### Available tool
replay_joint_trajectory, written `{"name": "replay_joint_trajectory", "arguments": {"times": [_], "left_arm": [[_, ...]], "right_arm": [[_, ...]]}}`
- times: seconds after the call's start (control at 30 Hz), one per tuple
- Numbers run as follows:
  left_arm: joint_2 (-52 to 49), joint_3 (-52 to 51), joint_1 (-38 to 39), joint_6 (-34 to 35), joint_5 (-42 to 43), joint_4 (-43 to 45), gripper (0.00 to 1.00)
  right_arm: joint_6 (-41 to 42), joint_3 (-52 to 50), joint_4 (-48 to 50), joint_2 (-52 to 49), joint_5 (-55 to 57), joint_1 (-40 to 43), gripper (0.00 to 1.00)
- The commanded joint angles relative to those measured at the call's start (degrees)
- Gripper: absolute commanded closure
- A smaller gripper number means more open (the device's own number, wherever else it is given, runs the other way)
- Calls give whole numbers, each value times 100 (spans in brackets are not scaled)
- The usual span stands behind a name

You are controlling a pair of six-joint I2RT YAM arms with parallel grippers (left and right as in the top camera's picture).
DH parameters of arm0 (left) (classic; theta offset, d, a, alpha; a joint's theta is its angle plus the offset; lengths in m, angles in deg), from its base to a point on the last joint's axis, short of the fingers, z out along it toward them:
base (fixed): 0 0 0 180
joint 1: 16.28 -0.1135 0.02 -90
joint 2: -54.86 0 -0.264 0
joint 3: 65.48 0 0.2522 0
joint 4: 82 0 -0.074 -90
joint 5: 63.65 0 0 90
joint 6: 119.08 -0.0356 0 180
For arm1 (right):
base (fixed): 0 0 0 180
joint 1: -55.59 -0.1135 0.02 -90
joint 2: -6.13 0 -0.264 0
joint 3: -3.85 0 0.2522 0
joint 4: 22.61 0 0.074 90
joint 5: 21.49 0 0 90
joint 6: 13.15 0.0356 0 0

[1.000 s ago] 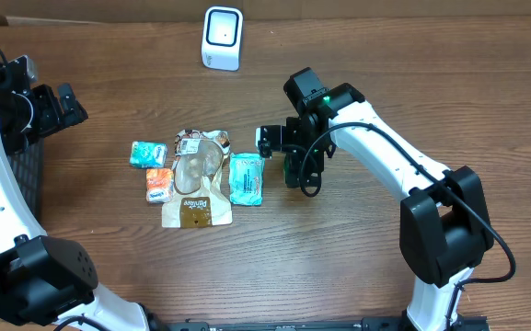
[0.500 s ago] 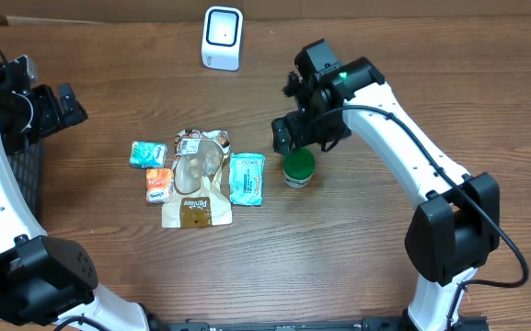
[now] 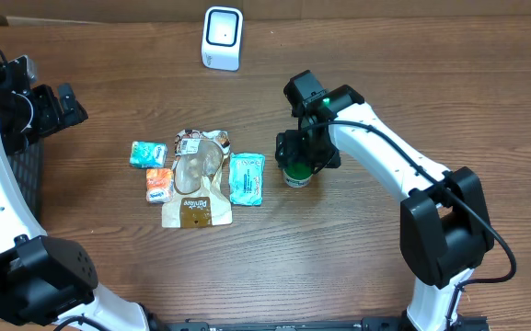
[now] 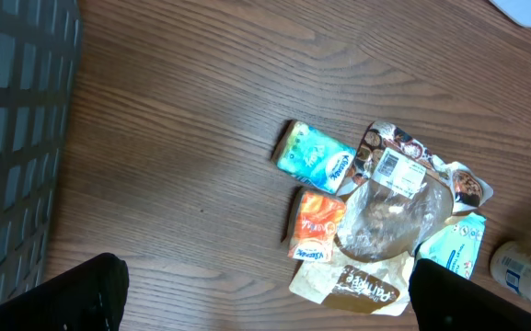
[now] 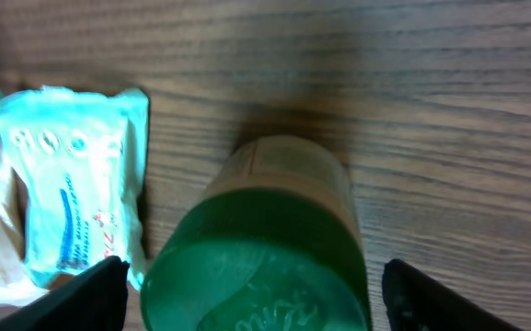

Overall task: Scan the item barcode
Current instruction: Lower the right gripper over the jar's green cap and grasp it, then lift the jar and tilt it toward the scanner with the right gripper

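The right gripper (image 3: 299,158) hangs over the green-lidded bottle (image 5: 256,267). Its jaws are wide, with one finger on each side of the lid and a gap at each, so nothing is gripped. The bottle stands on the desk (image 3: 339,267), just right of a teal wipes packet (image 3: 246,178). Left of that packet lie a tan pouch (image 3: 196,184), an orange packet (image 3: 159,185) and a small teal packet (image 3: 147,154), closely grouped. The left gripper (image 3: 70,104) is at the desk's left edge, near a dark mesh basket (image 4: 7,138), with its jaws fully apart and empty. The white scanner (image 3: 223,38) stands at the far edge, well apart from the bottle.
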Motion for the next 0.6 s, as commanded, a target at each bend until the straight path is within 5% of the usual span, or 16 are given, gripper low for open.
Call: {"name": "replay_joint_trajectory", "arguments": {"times": [0.0, 0.2, 0.4, 0.57], "left_arm": [[-17, 9, 4, -109, 68, 2, 0], [-17, 9, 4, -109, 70, 2, 0], [-17, 9, 4, -109, 68, 2, 1], [-17, 9, 4, -111, 68, 2, 0]], "right_arm": [[61, -35, 42, 35, 192, -31, 30], [-704, 70, 85, 42, 188, -20, 40], [-3495, 496, 46, 50, 190, -20, 32], [-3757, 485, 44, 48, 186, 50, 28]]}}
